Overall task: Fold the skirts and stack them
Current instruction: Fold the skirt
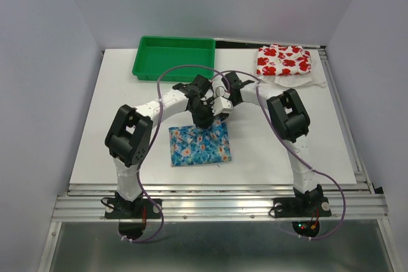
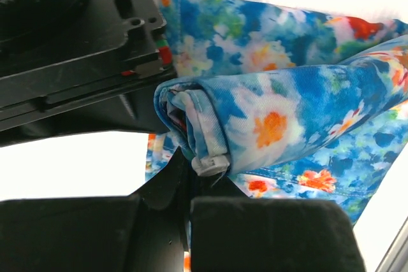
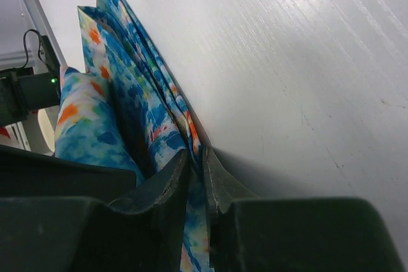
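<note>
While the green tray [image 1: 173,57] sits at the far left-centre of the table [image 1: 115,132], the left gripper [image 1: 203,116] is clamped on a rolled fold of the blue skirt [image 1: 199,146], with that fold raised above the rest of the cloth. The rest of the blue skirt lies flat near the middle of the table, just in front of both grippers. Just beside the left one, the right gripper [image 1: 220,106] has its jaws slightly open on the same far edge, with the cloth between them. The white skirt [image 1: 283,60] with red flowers lies folded at the far right corner, well apart.
</note>
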Controlling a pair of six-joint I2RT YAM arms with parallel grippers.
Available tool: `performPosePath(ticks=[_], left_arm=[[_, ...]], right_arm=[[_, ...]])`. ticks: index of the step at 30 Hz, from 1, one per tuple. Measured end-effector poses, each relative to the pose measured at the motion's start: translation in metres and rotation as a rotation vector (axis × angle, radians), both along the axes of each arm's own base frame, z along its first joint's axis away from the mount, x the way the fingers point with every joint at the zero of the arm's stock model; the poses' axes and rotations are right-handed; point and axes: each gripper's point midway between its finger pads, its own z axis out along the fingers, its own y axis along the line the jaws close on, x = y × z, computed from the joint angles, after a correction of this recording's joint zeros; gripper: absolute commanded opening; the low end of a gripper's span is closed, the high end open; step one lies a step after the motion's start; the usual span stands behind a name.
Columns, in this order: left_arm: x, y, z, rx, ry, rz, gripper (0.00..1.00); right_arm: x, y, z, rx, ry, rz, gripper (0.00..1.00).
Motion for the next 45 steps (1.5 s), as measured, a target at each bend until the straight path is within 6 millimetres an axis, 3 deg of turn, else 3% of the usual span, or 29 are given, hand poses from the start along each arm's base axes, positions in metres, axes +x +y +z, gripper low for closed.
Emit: performPosePath(ticks=[5, 10, 11, 17, 21, 24, 27, 30, 32, 34, 38, 40, 45], left_arm=[[0.009, -0.001, 0.0, 0.003, -0.039, 0.015, 0.33], [0.018, 0.001, 0.0, 0.017, -0.078, 0.036, 0.45], [0.02, 0.002, 0.0, 0.02, -0.083, 0.041, 0.55], [0.024, 0.01, 0.012, 0.045, -0.12, 0.08, 0.57], [0.027, 0.015, 0.052, -0.002, -0.191, 0.138, 0.54], [0.026, 0.018, 0.1, -0.102, -0.264, 0.214, 0.53], [0.012, 0.026, 0.118, -0.185, -0.259, 0.28, 0.52], [-0.001, 0.036, 0.117, -0.258, -0.197, 0.35, 0.51], [-0.01, 0.045, 0.106, -0.296, -0.144, 0.41, 0.5], [-0.021, 0.053, 0.095, -0.322, -0.083, 0.472, 0.47], [-0.039, 0.052, 0.087, -0.379, -0.017, 0.519, 0.45], [-0.046, 0.05, 0.086, -0.409, 0.007, 0.528, 0.44], [-0.054, 0.046, 0.082, -0.456, 0.053, 0.545, 0.41]], right_arm=[[0.0, 0.0, 0.0, 0.0, 0.001, 0.0, 0.21], [0.0, 0.0, 0.0, 0.0, 0.001, 0.0, 0.22], [0.0, 0.0, 0.0, 0.0, 0.002, 0.0, 0.22], [0.0, 0.0, 0.0, -0.002, -0.001, 0.002, 0.22], [0.0, 0.0, 0.0, -0.003, -0.007, 0.008, 0.25], [0.0, 0.001, 0.002, -0.009, -0.009, 0.01, 0.32], [0.005, 0.001, 0.005, -0.025, -0.029, 0.005, 0.41], [0.013, 0.004, 0.011, -0.04, -0.067, 0.0, 0.55], [0.022, 0.006, 0.019, -0.049, -0.109, -0.01, 0.66], [0.034, 0.007, 0.03, -0.063, -0.165, -0.027, 0.72], [0.058, 0.006, 0.052, -0.079, -0.257, -0.07, 0.71], [0.07, 0.002, 0.067, -0.077, -0.303, -0.097, 0.65], [0.082, -0.023, 0.128, -0.027, -0.39, -0.172, 0.53]])
